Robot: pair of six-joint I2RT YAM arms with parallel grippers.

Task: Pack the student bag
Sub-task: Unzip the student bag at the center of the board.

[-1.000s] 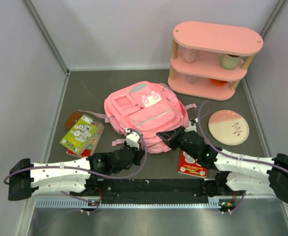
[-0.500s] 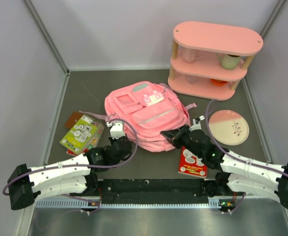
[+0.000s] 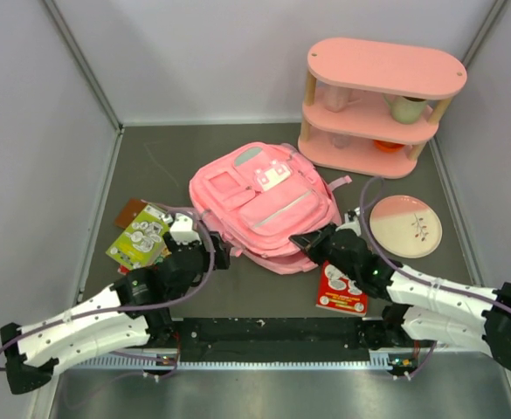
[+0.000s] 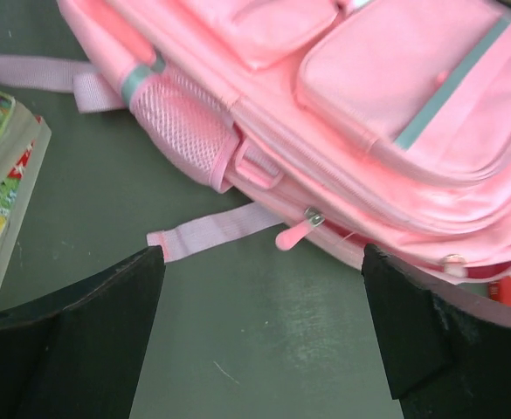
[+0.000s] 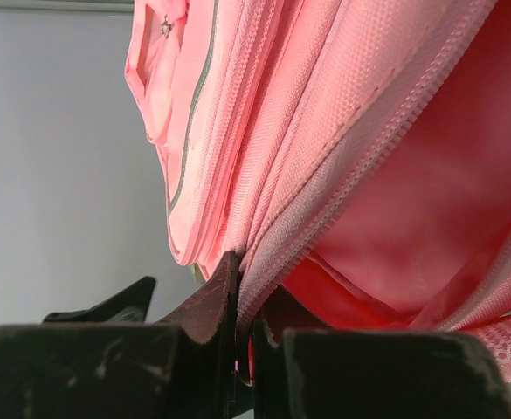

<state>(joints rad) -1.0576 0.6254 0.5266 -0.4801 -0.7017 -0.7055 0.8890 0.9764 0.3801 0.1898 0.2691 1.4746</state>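
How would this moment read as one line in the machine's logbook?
task: pack student bag | left gripper: open, empty, beside bag | right gripper: shut on bag's zipper edge | green book, red book: outside bag

Your left arm is raised, reaching from the near left toward the middle, and your left gripper (image 4: 262,260) is spread wide. Your right arm stretches in from the near right, with your right gripper (image 5: 243,301) pinched tight on the student bag (image 5: 342,131) edge.
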